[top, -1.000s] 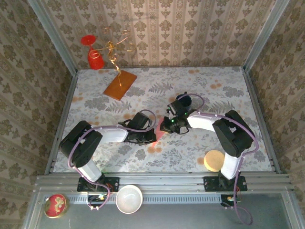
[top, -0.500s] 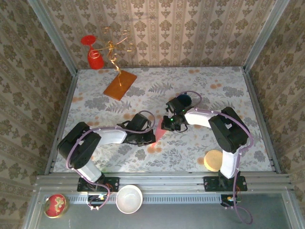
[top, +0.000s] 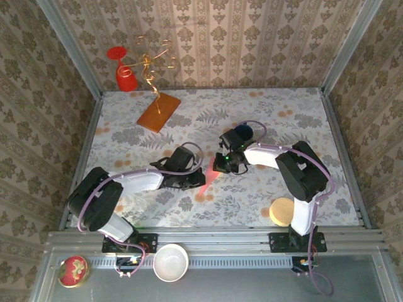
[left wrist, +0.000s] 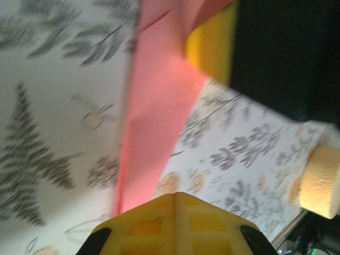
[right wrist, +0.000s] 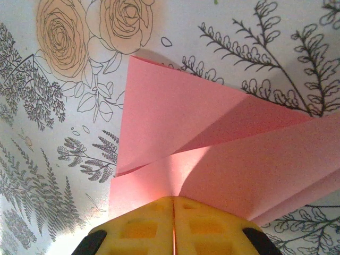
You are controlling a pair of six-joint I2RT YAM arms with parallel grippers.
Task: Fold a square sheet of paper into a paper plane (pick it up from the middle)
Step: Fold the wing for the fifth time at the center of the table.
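Our left claw is pressed together. The paper starts right at its tips and runs straight ahead of it to our right claw, which sits at the paper's far end. The right claw is slightly open, pressing down the paper's edge at its tips. Just ahead of it we see two folded flaps overlapping, with a sharp corner to the front left. So neither claw is clamped on the paper, which we judge lies on the table. We judge the folding well under way: creases and layers are in, and the shape looks long and narrow. A clean pointed dart with a centre crease is not there yet, so more folds and flattening remain.
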